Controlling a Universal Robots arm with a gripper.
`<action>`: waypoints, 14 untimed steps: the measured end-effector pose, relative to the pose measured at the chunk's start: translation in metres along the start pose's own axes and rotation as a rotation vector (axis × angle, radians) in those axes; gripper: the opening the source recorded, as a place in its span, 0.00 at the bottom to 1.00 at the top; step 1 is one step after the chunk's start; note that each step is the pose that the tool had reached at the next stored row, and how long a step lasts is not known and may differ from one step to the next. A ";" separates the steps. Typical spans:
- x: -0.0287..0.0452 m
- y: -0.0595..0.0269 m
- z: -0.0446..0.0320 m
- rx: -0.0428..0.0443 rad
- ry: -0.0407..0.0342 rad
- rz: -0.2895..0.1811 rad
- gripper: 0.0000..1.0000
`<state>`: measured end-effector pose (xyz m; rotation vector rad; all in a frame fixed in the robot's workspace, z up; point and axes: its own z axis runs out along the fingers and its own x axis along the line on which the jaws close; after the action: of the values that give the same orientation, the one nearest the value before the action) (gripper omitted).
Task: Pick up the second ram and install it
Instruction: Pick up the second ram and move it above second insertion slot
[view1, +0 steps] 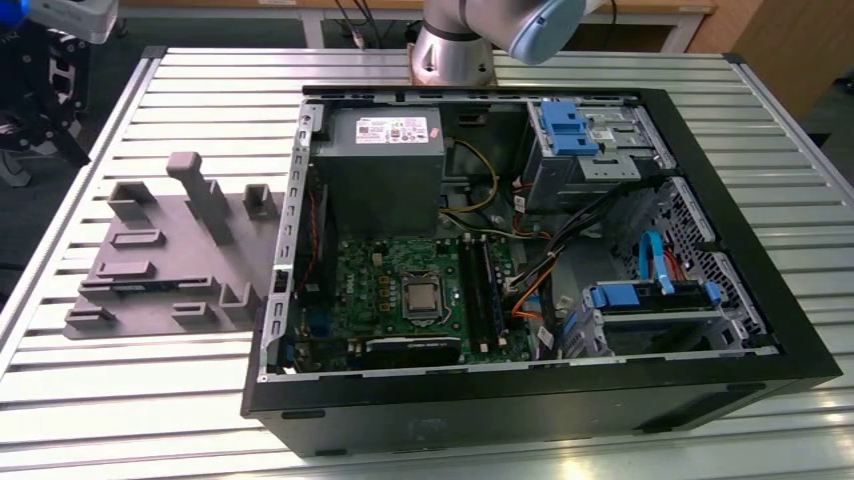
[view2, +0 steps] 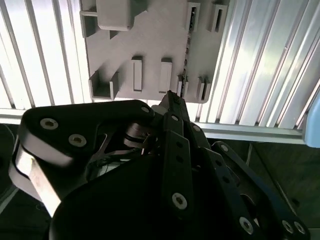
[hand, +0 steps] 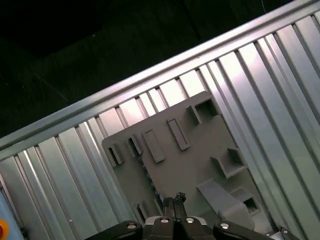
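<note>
The tray (view1: 140, 280) is grey, end effector (hand: 175, 199) black, motherboard (view1: 387, 280) green, brackets (view1: 567, 125) blue.

Slatted metal table (view1: 147, 400), with grey holder tray (view1: 154, 270) just beside open black computer case (view1: 534, 412).

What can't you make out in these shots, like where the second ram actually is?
Second ram: likely the thin dotted strip edge-on in the grey tray in the second wrist view; chips and sticker hidden, so unsure.
Memory slots: too small in the exterior view to tell if a stick is seated.
Arm: cut off by the exterior view's top edge.
Tray's near end: only slightly hidden behind the gripper's fingertips in the second wrist view.
</note>
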<state>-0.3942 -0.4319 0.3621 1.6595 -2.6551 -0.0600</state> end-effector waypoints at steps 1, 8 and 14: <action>0.0000 0.0001 0.0001 -0.0002 0.0006 -0.015 0.11; 0.0002 0.0004 0.0004 -0.0010 0.0039 -0.099 0.11; 0.0002 0.0004 0.0003 -0.0011 0.0040 -0.099 0.11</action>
<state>-0.3946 -0.4319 0.3617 1.7880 -2.5679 -0.0588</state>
